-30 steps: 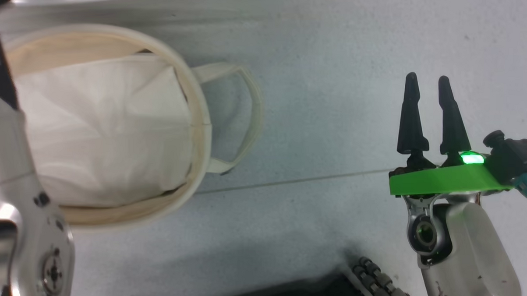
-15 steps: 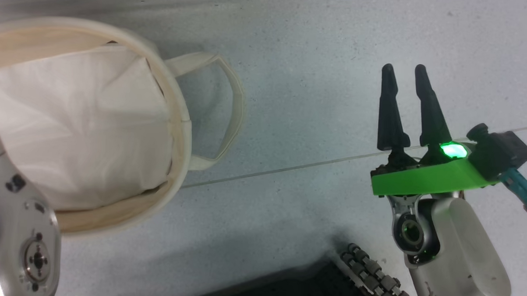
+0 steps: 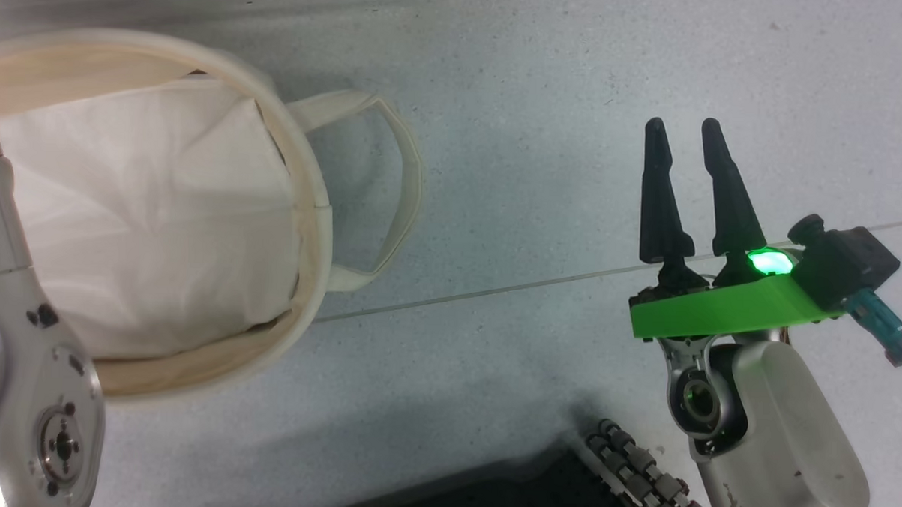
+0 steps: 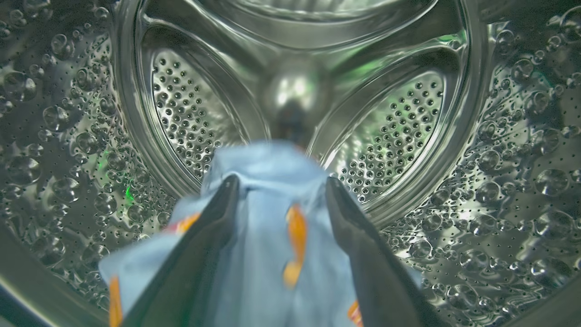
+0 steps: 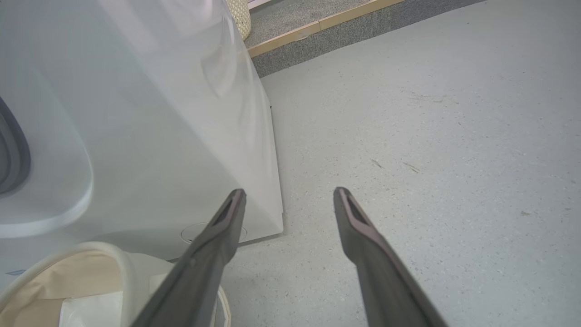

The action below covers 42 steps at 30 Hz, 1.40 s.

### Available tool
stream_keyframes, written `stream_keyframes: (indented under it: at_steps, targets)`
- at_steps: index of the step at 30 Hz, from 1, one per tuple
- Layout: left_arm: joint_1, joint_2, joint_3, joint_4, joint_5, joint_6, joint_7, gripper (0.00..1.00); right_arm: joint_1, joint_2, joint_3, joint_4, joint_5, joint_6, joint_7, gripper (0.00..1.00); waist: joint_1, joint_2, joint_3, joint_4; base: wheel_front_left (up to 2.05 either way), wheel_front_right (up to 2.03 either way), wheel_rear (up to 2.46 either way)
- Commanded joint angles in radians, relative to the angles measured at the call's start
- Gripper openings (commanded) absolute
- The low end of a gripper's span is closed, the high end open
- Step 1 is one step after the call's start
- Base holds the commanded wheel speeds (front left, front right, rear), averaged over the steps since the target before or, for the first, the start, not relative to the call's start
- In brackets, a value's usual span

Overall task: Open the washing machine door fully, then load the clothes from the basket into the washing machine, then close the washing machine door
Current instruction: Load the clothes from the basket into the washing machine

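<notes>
blue with orange spots, a garment [image 4: 268, 218] is hanging between the two dark fingers of the left claw [image 4: 281, 180]. that claw is reaching well inside the washing machine's perforated metal drum [image 4: 190, 113] and pointing at its back wall. its fingers are standing wide apart and the cloth is blurred, so it cannot be told whether anything is pinching it. in the head view the left arm's silver forearm [image 3: 20, 343] is crossing over the basket [image 3: 314, 204], which is sitting on the floor [image 3: 539, 99] just in front of the washing machine [image 5: 159, 113]. a white liner sheet [image 3: 145, 213] is lying inside the basket. the right claw [image 3: 681, 124] is hovering over bare floor, off to the side of the washing machine's lower front corner and well apart from the basket. its fingers are parted, gripping nothing, and pointing forward past that corner in the right wrist view [image 5: 289, 191], where the basket's rim [image 5: 113, 254] is showing beneath the machine's white front.
</notes>
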Motion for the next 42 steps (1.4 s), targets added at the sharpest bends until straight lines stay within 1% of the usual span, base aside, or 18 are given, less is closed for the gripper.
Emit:
stream_keyframes:
  at_steps: [1,9,12,16,22,28,31,38,42]
  targets:
    - [-0.005,0.040,-0.013,-0.036,0.009,0.002,-0.002,1.00,0.033,0.004,0.018,-0.022,-0.011,0.008,-0.012,1.00,-0.0001,0.0000,-0.002,0.004,0.00,0.00,0.00]
    - [0.025,0.031,-0.025,-0.039,-0.001,0.005,-0.002,1.00,0.023,0.004,0.008,-0.019,-0.026,0.008,-0.012,1.00,-0.0001,0.0000,-0.022,0.022,0.00,0.00,0.00]
    - [0.057,0.015,-0.034,-0.053,-0.007,-0.006,-0.002,1.00,0.019,0.004,-0.001,-0.016,-0.036,0.008,-0.012,1.00,-0.0001,0.0000,-0.047,0.038,0.00,0.00,0.00]
    - [0.124,-0.008,-0.061,-0.073,-0.004,-0.025,-0.002,1.00,0.009,0.004,-0.005,-0.003,-0.094,0.008,-0.012,1.00,-0.0001,0.0000,-0.092,0.066,0.00,0.00,0.00]
    - [0.270,-0.039,-0.117,-0.029,0.001,-0.049,-0.002,1.00,0.001,0.004,-0.050,-0.002,-0.133,0.008,-0.012,1.00,-0.0001,0.0000,-0.183,0.110,0.00,0.00,0.00]
    - [0.409,-0.056,-0.151,0.015,-0.015,-0.055,-0.002,1.00,0.030,0.004,-0.049,0.019,-0.135,0.008,-0.012,1.00,-0.0001,0.0000,-0.290,0.151,0.00,0.00,0.00]
    - [0.480,-0.060,-0.155,0.006,-0.026,-0.049,-0.002,1.00,0.047,0.004,-0.041,0.031,-0.127,0.008,-0.012,1.00,-0.0001,0.0000,-0.345,0.164,0.00,0.00,0.00]
    - [0.647,-0.065,-0.159,-0.024,-0.086,-0.060,-0.002,1.00,0.085,0.004,-0.030,0.050,-0.115,0.008,-0.012,1.00,-0.0001,0.0000,-0.465,0.182,0.00,0.00,0.00]
    - [0.733,-0.066,-0.191,-0.045,-0.130,-0.065,-0.002,1.00,0.106,0.004,-0.027,0.058,-0.110,0.008,-0.012,1.00,-0.0001,0.0000,-0.517,0.187,0.00,0.00,0.00]
